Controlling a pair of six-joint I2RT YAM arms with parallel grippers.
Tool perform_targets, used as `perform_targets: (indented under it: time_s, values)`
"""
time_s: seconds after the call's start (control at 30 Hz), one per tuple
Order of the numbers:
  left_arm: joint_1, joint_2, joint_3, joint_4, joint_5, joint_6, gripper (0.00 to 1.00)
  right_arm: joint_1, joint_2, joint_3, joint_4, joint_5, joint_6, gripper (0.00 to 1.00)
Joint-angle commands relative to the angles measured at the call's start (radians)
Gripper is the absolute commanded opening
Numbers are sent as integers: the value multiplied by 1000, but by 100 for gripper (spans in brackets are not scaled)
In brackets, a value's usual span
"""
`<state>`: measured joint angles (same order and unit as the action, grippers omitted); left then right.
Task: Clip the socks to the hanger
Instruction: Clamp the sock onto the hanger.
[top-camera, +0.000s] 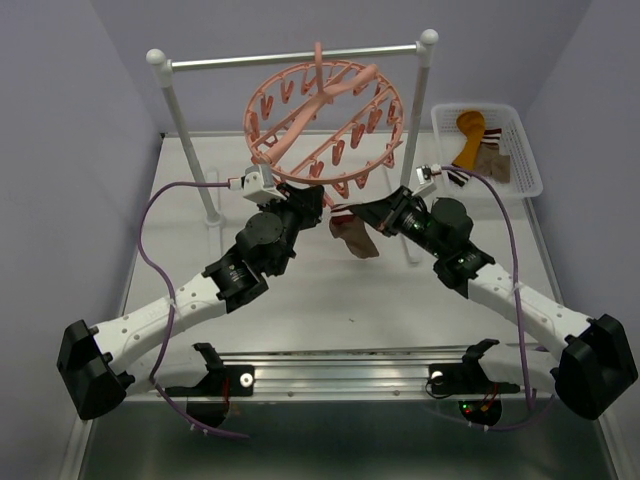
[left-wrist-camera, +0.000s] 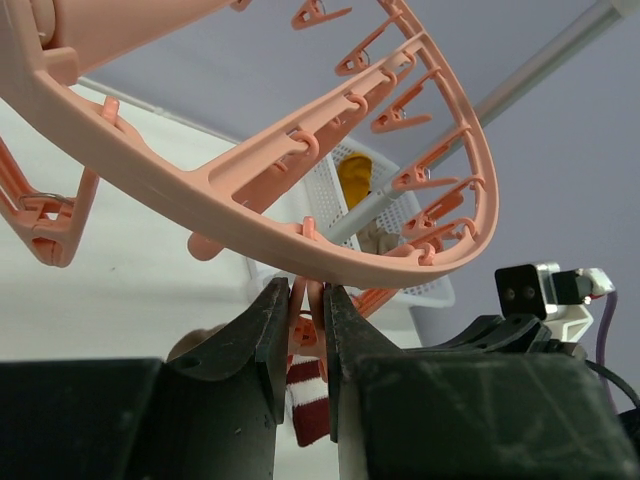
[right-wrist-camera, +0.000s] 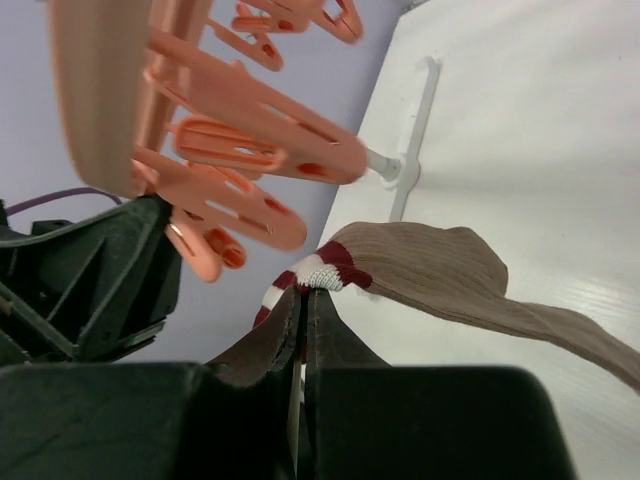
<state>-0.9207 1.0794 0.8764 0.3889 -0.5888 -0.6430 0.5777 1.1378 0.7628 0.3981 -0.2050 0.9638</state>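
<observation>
Hanger (top-camera: 322, 115): hanging by its top hook from the bar of the rail stand (top-camera: 290, 61), ring tilting, clips dangling all round the rim.
Left gripper (left-wrist-camera: 307, 296): reaching up under the near rim of the ring; the two fingers are pressing on one clip (left-wrist-camera: 303, 330), with only the clip's width between them.
Clip: hanging from the underside of the ring, sitting between the left fingers; whether its mouth is gaping cannot be told from these views.
Right gripper (right-wrist-camera: 303, 301): jaws pressing together on the striped cuff of a sock (right-wrist-camera: 430, 268), holding it up just beside the left gripper.
Sock: brown, with a dark red and white cuff; the cuff is sitting just below the pinched clip in the left wrist view, and the foot is drooping away towards the table (top-camera: 300, 300), hanging in the air between the two arms in the top view.
Sock-to-clip contact: cannot tell; the cuff is lying very near the clip, but the left fingers are blocking the line of sight.
Second sock (top-camera: 470, 135): mustard-orange, lying in the white basket (top-camera: 522, 150) at the far right of the table, with other fabric beside it.
</observation>
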Motion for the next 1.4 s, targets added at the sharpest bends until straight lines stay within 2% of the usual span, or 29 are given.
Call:
perform_targets:
  time_s: [0.0,0.27,0.4,0.67,0.93,1.37]
  values:
    - [6,-35,32,5,-69,-18,0,21,-26,-29,47,47,46,1]
    - [6,-36,44,-41,-55,-23,0,62,-18,-68,85,93,119,1]
    - [6,-36,44,-51,-52,-21,0,71,-7,-39,50,160,153,1]
    - [6,-39,44,-51,-57,-20,0,71,39,0,39,202,211,1]
    - [5,-26,47,-53,-71,-32,0,80,42,7,90,262,240,1]
    - [5,5,65,-53,-72,-43,0,80,63,6,183,243,257,1]
